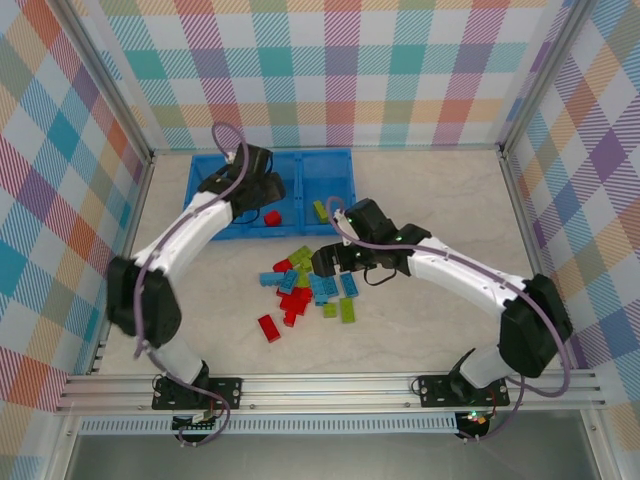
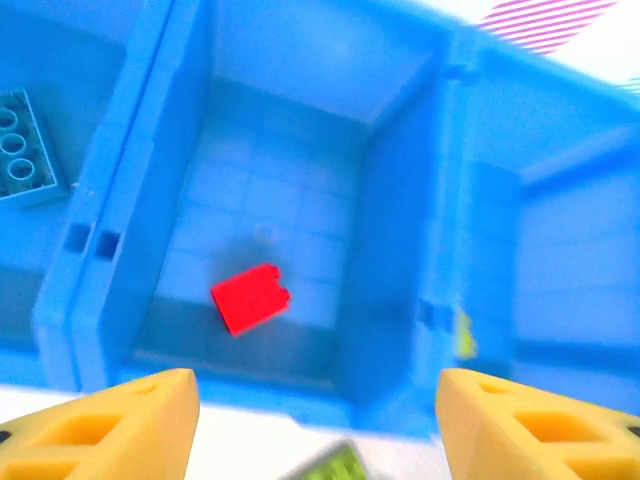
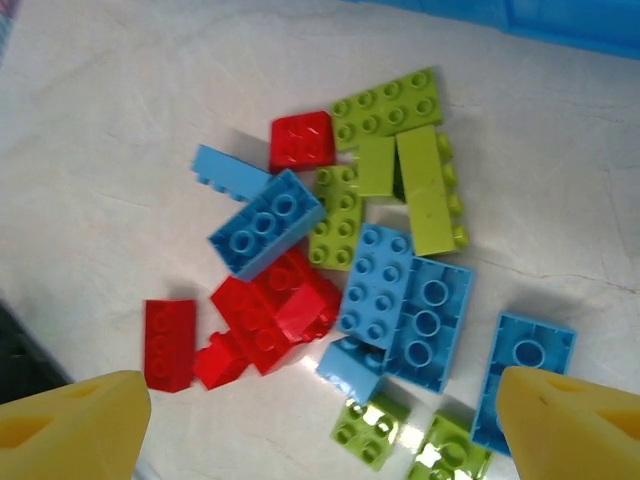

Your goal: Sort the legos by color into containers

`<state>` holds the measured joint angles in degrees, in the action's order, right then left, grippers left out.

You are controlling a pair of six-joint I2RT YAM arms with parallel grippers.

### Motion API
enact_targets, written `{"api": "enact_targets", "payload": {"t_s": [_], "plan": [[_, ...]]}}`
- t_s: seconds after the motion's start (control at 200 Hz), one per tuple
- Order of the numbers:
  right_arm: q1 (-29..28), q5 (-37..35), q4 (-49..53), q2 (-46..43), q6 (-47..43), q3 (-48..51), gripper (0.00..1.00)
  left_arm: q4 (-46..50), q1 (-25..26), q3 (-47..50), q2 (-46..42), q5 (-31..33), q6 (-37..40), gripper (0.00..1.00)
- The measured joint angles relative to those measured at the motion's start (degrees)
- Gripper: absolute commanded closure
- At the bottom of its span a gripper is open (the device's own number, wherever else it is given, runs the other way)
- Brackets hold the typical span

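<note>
A loose pile of red, light blue and lime green legos (image 1: 305,283) (image 3: 340,250) lies on the table in front of the blue tray of containers (image 1: 320,153). My left gripper (image 1: 262,195) (image 2: 315,425) hangs open over the middle compartment, nothing between its yellow fingers (image 2: 130,420). Below it a red brick (image 2: 250,297) (image 1: 272,217) rests on that compartment's floor. A blue brick (image 2: 22,148) lies in the left compartment, a green one (image 1: 320,210) in the right. My right gripper (image 1: 328,265) (image 3: 320,430) stands open above the pile's right side, holding nothing.
One red brick (image 1: 268,327) lies apart at the near left of the pile. Checked walls and metal rails (image 1: 330,392) enclose the table. A green brick (image 2: 335,468) sits just outside the tray's near wall (image 2: 400,200).
</note>
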<state>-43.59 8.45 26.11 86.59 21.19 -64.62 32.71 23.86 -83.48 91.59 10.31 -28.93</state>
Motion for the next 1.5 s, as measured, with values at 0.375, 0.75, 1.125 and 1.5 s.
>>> {"api": "enact_targets", "payload": {"t_s": [0.375, 0.75, 1.125, 1.5], "plan": [[0.0, -2.71, 0.33, 18.75, -7.23, -8.46, 0.27, 5.18, 10.78, 16.41, -33.55, -8.83, 20.68, 0.25], [0.0, -4.5, 0.37, 26.21, -8.61, -12.7, 0.48, 10.69, 10.99, 31.76, -47.3, -19.89, 39.58, 0.0], [0.0, -6.45, -0.31, 27.69, -8.24, -14.45, 0.77, 10.95, 11.74, 39.58, -46.95, -23.19, 51.32, 0.0], [0.0, -10.67, -1.97, 16.48, -8.39, -11.74, 0.79, 7.3, 11.76, 42.12, -50.1, -19.34, 52.33, 0.0]]}}
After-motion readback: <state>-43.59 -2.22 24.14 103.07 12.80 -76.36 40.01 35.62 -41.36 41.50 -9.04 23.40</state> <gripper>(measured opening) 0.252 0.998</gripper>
